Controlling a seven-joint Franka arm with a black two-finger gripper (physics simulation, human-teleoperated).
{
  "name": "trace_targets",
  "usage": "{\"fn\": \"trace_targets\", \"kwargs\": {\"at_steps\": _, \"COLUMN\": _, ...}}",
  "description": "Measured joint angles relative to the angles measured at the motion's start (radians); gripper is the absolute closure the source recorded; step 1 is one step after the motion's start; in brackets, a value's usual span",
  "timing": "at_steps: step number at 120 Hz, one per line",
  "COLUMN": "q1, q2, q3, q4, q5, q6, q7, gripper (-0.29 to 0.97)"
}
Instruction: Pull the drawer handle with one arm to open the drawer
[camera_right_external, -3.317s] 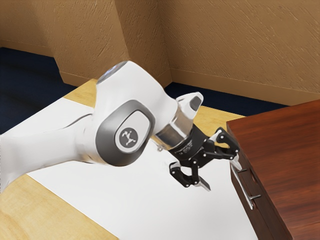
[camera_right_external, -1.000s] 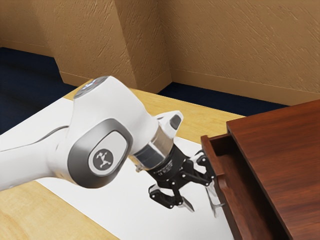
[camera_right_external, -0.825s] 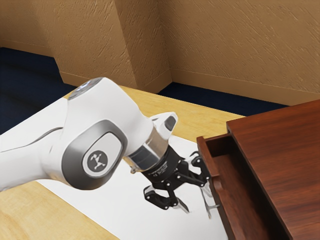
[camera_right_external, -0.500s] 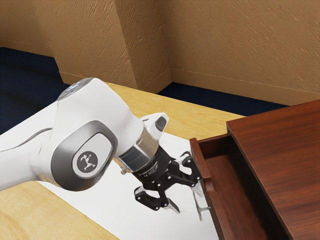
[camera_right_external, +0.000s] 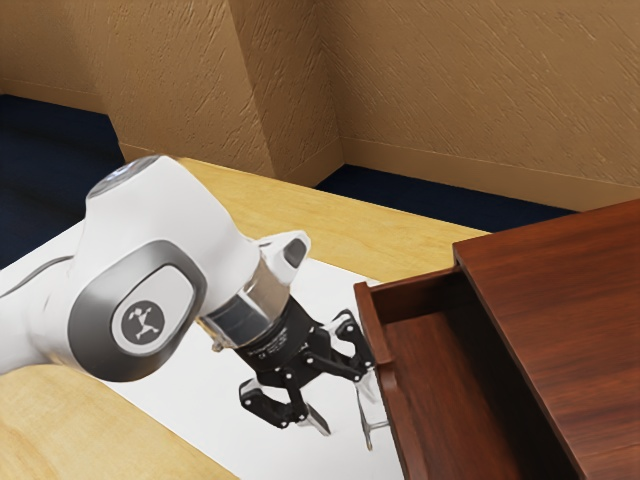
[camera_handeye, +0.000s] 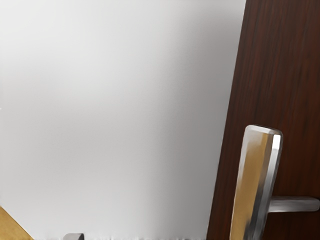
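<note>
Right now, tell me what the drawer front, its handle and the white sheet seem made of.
The drawer front: dark reddish-brown wood, seemingly varnished; fine grain streaks show. The handle: brushed metal, probably steel; grey with a bright edge and a warm reflection. The white sheet: plain, matte, paper or plastic; I cannot tell which.

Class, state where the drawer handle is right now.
Exterior view, lower middle: the drawer handle is on the front of the pulled-out drawer, beside the claw.
</note>
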Motion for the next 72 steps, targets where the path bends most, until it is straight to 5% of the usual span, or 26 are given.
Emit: {"fn": "trace_targets", "kwargs": {"at_steps": 72, "q1": 0.022, "q2": -0.076, "q3": 0.031, "q4": -0.053, "q5": -0.014, "q6": -0.079, "q7": -0.001, "gripper": 0.32}}
